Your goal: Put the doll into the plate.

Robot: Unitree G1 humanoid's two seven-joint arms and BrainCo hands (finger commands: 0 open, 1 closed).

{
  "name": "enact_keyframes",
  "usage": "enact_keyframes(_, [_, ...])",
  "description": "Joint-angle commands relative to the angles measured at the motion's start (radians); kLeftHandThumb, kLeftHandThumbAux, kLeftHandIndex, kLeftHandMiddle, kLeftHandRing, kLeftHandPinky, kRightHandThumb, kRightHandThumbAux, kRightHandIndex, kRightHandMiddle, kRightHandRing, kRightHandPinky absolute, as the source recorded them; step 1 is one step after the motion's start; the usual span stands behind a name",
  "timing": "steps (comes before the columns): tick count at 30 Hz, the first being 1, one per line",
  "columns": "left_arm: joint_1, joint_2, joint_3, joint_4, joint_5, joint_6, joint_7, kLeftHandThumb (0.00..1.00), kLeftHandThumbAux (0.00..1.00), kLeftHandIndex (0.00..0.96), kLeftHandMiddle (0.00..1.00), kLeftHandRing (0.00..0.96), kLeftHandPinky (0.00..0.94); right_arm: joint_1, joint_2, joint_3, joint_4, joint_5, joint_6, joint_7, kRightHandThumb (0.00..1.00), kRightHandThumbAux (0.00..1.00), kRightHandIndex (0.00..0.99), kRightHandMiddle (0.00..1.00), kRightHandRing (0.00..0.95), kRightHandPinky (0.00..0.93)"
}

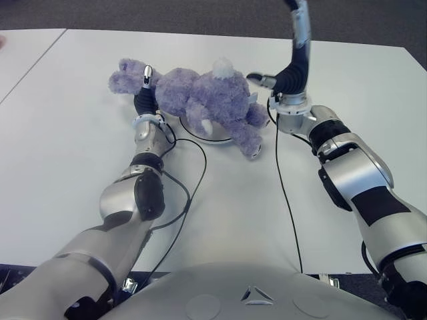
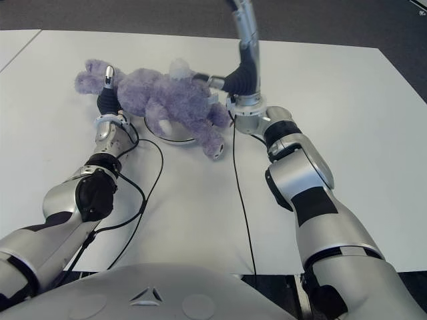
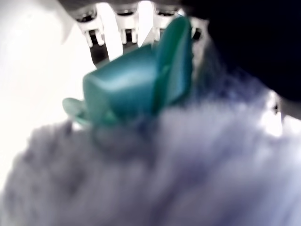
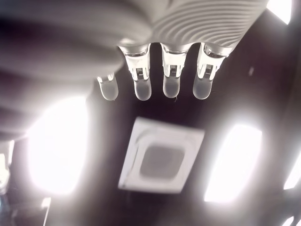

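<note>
Left eye view: the purple doll (image 1: 200,100) lies across the white tabletop (image 1: 67,133), its body over a white plate (image 1: 213,137) of which only a thin arc of rim shows beneath it; one leg extends past the rim toward me. My left hand (image 1: 145,93) is at the doll's head end, fingers pressed into the plush at the neck, one fingertip showing above the fur. My right hand (image 1: 283,80) stands just beside the doll's rear, wrist turned upward, with one finger (image 1: 260,80) pointing toward the plush; whether it touches cannot be told. Black cables (image 1: 287,200) run along both forearms over the tabletop. Right eye view: same arrangement; the doll's pale tail (image 2: 179,67) shows on top, and the plate rim curves out under the belly. Left wrist view: my left hand's fingers are spread against purple fur that fills most of the frame; a teal plastic piece (image 3: 136,84) sits against the plush below the knuckles. Right wrist view: the camera faces up at a ceiling with bright lights (image 4: 59,146) and a square vent (image 4: 162,160); the four fingertips (image 4: 171,87) of my right hand hang straight and apart, released, holding nothing.
</note>
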Motion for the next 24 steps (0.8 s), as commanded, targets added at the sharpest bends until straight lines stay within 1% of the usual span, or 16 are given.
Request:
enact_keyframes(1, [0.201, -0.054, 0.030, 0.132, -0.028, 0.129, 0.032, 0.000, 0.470, 0.000, 0.089, 0.110, 0.137, -0.004, -0.002, -0.136, 0.022, 0.182, -0.043, 0.173, 0.067, 0.474, 0.000, 0.000, 0.000, 0.021])
enact_keyframes(2, [0.201, -0.054, 0.030, 0.132, -0.028, 0.129, 0.032, 0.000, 0.470, 0.000, 0.088, 0.109, 0.132, -0.002, 0.001, -0.149, 0.022, 0.202, -0.043, 0.201, 0.068, 0.475, 0.000, 0.000, 0.000, 0.023])
enact_keyframes(3, [0.201, -0.054, 0.030, 0.132, -0.028, 0.128, 0.031, 0.000, 0.469, 0.000, 0.088, 0.108, 0.130, -0.009, 0.001, -0.178, 0.031, 0.253, -0.042, 0.259, 0.069, 0.476, 0.000, 0.000, 0.000, 0.025])
enact_keyframes(5, [0.202, -0.054, 0.029, 0.132, -0.028, 0.126, 0.030, 0.000, 0.468, 0.000, 0.085, 0.104, 0.127, -0.026, -0.001, -0.241, 0.047, 0.370, -0.033, 0.405, 0.069, 0.474, 0.000, 0.000, 0.000, 0.027])
enact_keyframes(6, [0.201, -0.052, 0.029, 0.132, -0.027, 0.129, 0.031, 0.000, 0.467, 0.000, 0.084, 0.102, 0.125, -0.030, 0.000, -0.278, 0.049, 0.437, -0.016, 0.491, 0.069, 0.473, 0.000, 0.000, 0.000, 0.028])
enact_keyframes(7, [0.201, -0.050, 0.028, 0.132, -0.027, 0.131, 0.031, 0.000, 0.467, 0.000, 0.083, 0.101, 0.125, -0.030, 0.003, -0.303, 0.047, 0.484, -0.002, 0.554, 0.067, 0.470, 0.000, 0.000, 0.000, 0.025])
enact_keyframes(9, [0.202, -0.049, 0.026, 0.132, -0.025, 0.134, 0.033, 0.000, 0.468, 0.000, 0.081, 0.099, 0.124, -0.030, 0.011, -0.349, 0.042, 0.559, 0.031, 0.658, 0.058, 0.460, 0.000, 0.000, 0.000, 0.015])
enact_keyframes(11, [0.205, -0.053, 0.023, 0.132, -0.022, 0.132, 0.035, 0.000, 0.471, 0.000, 0.081, 0.099, 0.123, -0.044, 0.014, -0.411, 0.047, 0.638, 0.079, 0.769, 0.043, 0.442, 0.000, 0.000, 0.000, 0.008])
enact_keyframes(14, [0.204, -0.053, 0.021, 0.132, -0.020, 0.130, 0.039, 0.000, 0.473, 0.000, 0.080, 0.099, 0.125, -0.074, 0.007, -0.502, 0.045, 0.759, 0.148, 0.947, 0.022, 0.414, 0.000, 0.000, 0.000, 0.002])
enact_keyframes(16, [0.203, -0.055, 0.021, 0.132, -0.022, 0.128, 0.038, 0.000, 0.474, 0.000, 0.082, 0.103, 0.134, -0.088, 0.002, -0.551, 0.038, 0.825, 0.180, 1.045, 0.009, 0.388, 0.000, 0.000, 0.000, 0.000])
enact_keyframes(19, [0.202, -0.057, 0.025, 0.132, -0.027, 0.126, 0.033, 0.000, 0.472, 0.000, 0.084, 0.104, 0.137, -0.092, 0.000, -0.603, 0.030, 0.886, 0.213, 1.144, 0.003, 0.366, 0.000, 0.000, 0.000, 0.000])
enact_keyframes(22, [0.201, -0.059, 0.028, 0.132, -0.032, 0.126, 0.030, 0.000, 0.470, 0.000, 0.083, 0.104, 0.139, -0.087, 0.000, -0.638, 0.033, 0.915, 0.249, 1.213, 0.000, 0.353, 0.002, 0.000, 0.000, 0.000])
enact_keyframes(24, [0.200, -0.060, 0.031, 0.132, -0.035, 0.126, 0.029, 0.000, 0.470, 0.000, 0.082, 0.103, 0.140, -0.083, -0.006, -0.663, 0.053, 0.919, 0.311, 1.251, 0.000, 0.352, 0.003, 0.000, 0.000, 0.000])
